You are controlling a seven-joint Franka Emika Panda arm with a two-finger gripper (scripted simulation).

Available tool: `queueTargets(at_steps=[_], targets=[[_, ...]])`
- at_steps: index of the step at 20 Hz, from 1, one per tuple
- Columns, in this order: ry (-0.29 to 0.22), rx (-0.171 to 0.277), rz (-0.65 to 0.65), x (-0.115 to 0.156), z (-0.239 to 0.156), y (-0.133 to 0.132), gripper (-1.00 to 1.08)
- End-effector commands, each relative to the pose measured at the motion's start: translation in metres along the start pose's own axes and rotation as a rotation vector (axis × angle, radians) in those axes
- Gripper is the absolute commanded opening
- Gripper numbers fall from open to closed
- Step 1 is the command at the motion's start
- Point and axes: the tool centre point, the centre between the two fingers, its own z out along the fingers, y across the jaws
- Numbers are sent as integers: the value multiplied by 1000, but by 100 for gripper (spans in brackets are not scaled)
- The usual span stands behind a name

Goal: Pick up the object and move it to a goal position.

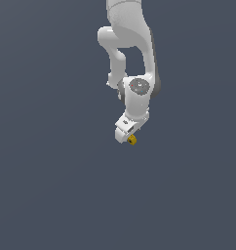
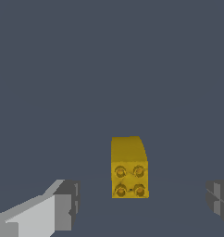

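Object (image 2: 129,169): yellow block, four studs, lies between spread tool (image 2: 141,203) fingers, untouched.

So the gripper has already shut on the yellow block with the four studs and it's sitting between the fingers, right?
Not quite. The yellow block with four studs does sit between the fingers, but the gripper is open: the wrist view shows a clear gap on each side of the block, with neither finger touching it. The exterior view is too small to settle this.
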Motion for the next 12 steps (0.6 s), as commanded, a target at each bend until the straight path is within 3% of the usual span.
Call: queueTargets(at_steps=[1, 12], targets=[[3, -2, -25, 0, 2, -3, 100], [3, -1, -29, 0, 18, -4, 100]])
